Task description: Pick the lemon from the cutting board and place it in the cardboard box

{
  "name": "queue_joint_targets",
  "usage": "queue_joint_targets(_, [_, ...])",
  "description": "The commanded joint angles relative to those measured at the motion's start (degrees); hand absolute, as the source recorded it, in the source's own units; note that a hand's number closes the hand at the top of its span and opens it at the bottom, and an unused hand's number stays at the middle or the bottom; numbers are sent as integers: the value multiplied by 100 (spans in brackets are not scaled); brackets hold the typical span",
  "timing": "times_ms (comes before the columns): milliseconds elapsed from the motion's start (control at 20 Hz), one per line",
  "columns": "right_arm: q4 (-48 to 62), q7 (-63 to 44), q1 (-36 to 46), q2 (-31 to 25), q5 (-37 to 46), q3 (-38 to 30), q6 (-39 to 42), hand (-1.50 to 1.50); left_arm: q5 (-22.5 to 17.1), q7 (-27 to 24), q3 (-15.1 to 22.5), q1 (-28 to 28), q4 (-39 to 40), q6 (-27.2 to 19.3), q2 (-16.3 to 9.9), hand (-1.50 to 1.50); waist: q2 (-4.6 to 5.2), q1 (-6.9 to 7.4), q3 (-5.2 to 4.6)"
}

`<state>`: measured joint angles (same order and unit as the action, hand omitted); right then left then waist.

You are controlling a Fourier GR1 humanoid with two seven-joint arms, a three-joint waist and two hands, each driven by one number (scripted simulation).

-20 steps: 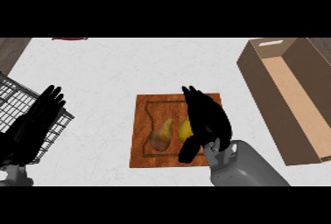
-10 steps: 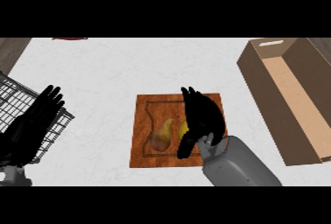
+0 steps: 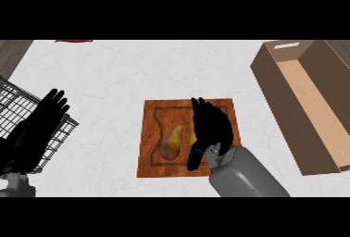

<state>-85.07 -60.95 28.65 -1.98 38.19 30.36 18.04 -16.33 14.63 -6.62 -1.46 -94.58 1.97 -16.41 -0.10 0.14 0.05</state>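
A wooden cutting board (image 3: pixel 152 139) lies at the counter's middle. On it rests a yellow-green pear (image 3: pixel 171 141), and just to its right a sliver of the yellow lemon (image 3: pixel 193 137) peeks out. My right hand (image 3: pixel 212 127) hovers flat over the lemon and hides most of it, fingers straight and pointing away, thumb (image 3: pixel 196 158) hanging toward the board's near edge. Whether it touches the lemon I cannot tell. The open cardboard box (image 3: pixel 282 109) stands along the right side, empty inside. My left hand (image 3: pixel 37 127) rests open at the far left.
A wire basket (image 3: pixel 24 104) sits at the left edge, partly under my left hand. A red object (image 3: pixel 71 41) shows at the top edge, and a wooden strip (image 3: pixel 12 53) at the top left corner. White counter lies between board and box.
My right hand has crept slightly back and left over the lemon, covering more of it. The left hand, pear and box have not moved.
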Motion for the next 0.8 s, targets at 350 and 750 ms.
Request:
queue_joint_targets(350, [1003,-185,212,193,47,-95,-236,-150,54,68,-94,119,-94,122,92,0,14,49,-5])
queue_joint_targets(750, [457,-349,-297,194,304,66,57,-150,114,-172,-262,206,122,333,121,0,6,21,-6])
